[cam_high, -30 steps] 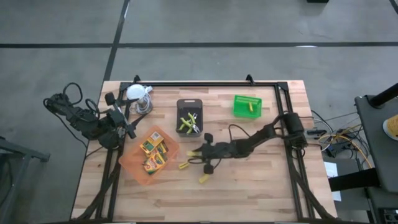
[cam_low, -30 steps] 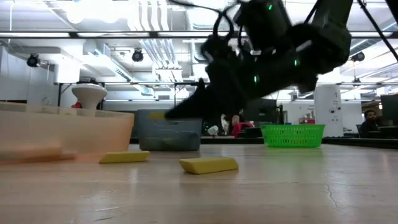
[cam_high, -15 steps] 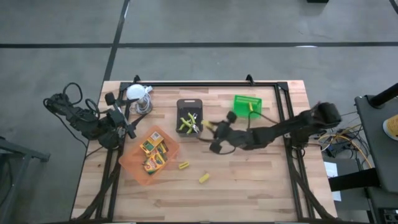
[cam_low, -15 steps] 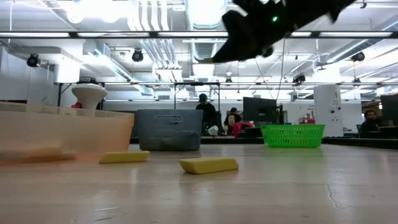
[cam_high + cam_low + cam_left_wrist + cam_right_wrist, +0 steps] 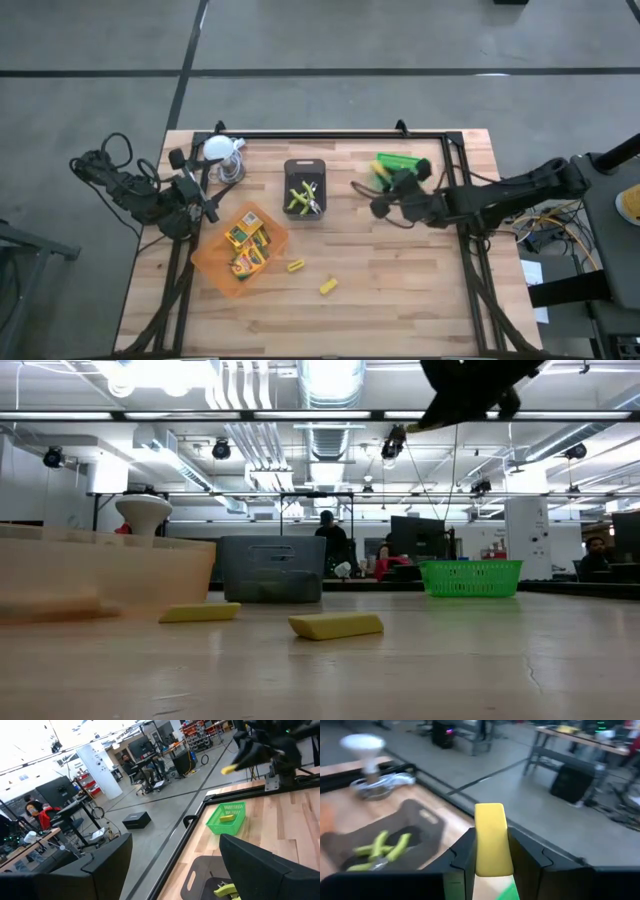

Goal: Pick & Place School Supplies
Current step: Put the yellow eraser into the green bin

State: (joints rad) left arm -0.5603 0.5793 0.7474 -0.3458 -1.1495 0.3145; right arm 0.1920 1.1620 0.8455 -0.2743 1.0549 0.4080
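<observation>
Since a second ago the right arm has lifted off the middle of the desk [image 5: 400, 290] and swung toward the green tray [image 5: 398, 162]. Nearest the low camera, two yellow blocks [image 5: 336, 625] lie loose on the wood beside the orange tray [image 5: 215, 268], which holds the crayon boxes [image 5: 247, 248]. Farther back, the black tray [image 5: 305, 170] holds lime-handled pliers [image 5: 303, 198]. The right tool [image 5: 491, 851] pinches a yellow block [image 5: 492, 839] high above the green tray's near edge. The left tool [image 5: 205, 205] waits, spread, at the left edge. Released this high or short of the rim, the block could bounce out.
</observation>
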